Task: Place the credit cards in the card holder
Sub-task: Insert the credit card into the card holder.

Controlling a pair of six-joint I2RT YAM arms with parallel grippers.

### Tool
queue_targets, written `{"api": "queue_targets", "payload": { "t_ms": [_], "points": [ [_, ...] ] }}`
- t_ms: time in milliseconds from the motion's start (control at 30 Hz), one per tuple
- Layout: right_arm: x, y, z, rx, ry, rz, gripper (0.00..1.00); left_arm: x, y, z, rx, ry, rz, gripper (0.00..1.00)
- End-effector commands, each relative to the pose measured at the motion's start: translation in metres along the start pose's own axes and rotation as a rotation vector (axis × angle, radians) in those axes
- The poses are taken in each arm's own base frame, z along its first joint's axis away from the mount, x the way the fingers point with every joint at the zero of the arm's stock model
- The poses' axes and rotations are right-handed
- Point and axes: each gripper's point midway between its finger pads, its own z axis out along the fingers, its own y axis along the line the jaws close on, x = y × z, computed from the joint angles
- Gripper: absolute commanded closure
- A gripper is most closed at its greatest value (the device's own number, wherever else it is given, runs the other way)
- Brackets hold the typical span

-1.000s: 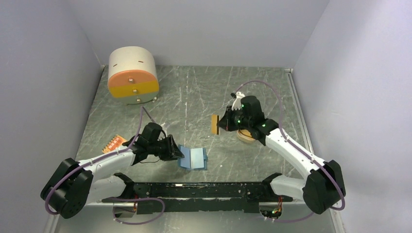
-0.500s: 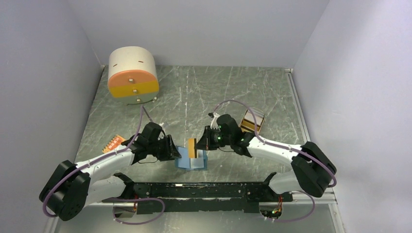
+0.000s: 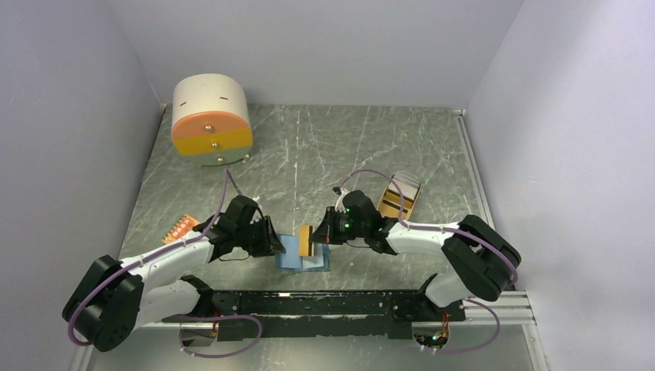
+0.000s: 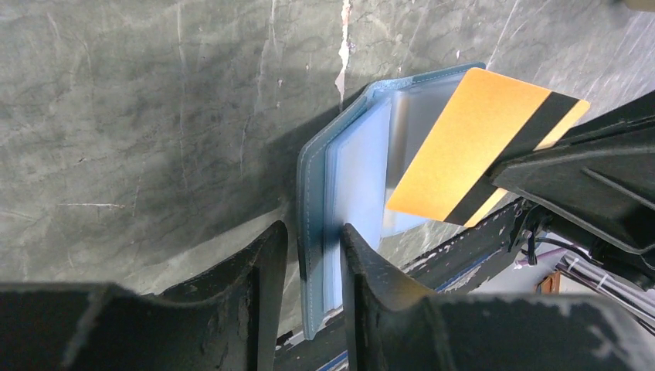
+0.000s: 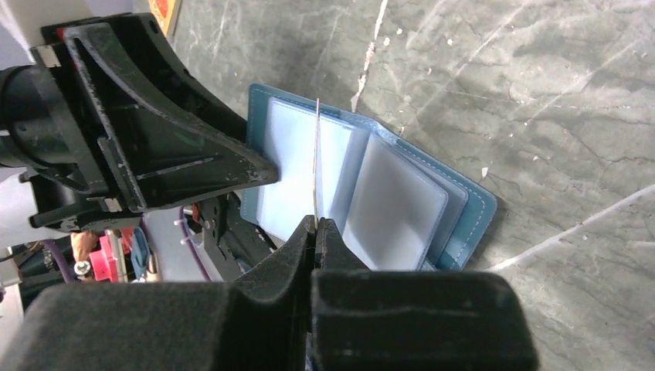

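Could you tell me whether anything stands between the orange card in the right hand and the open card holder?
Nothing visible does. The right hand holds the orange card edge-on over the clear sleeves of the card holder. The left hand has the holder's cover between its part-open fingers, beside the card's path.

Right wrist view: the right gripper point(image 5: 315, 224) pinches the orange-yellow card point(image 5: 316, 154), which I see edge-on only, so its face is unreadable. The fingers hide the near edge of the card holder point(image 5: 394, 201). An orange notebook point(image 5: 165, 11) is cut off by the upper left edge.

Left wrist view: the left gripper point(image 4: 313, 239), at lower centre, has the holder's cover between its part-open fingers.

Top view: the orange notebook's print is too small to read. I cannot tell the contents of the tray point(image 3: 386, 209), right of centre.
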Motion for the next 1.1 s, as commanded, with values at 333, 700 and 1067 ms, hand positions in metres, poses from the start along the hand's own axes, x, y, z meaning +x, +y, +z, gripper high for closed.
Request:
{"api": "queue_targets", "payload": {
  "t_ms": [333, 700, 1067],
  "points": [
    [0.003, -0.015, 0.009, 0.016, -0.028, 0.010, 1.00, -0.002, 0.010, -0.003, -0.043, -0.023, -0.003, 0.68],
    [0.004, -0.020, 0.009, 0.024, -0.044, 0.026, 1.00, 0.002, 0.013, 0.000, -0.051, -0.005, -0.006, 0.78],
    [0.010, -0.022, 0.009, 0.003, -0.038, 0.052, 1.00, 0.001, 0.010, -0.002, -0.040, -0.010, -0.004, 0.83]
  ]
}}
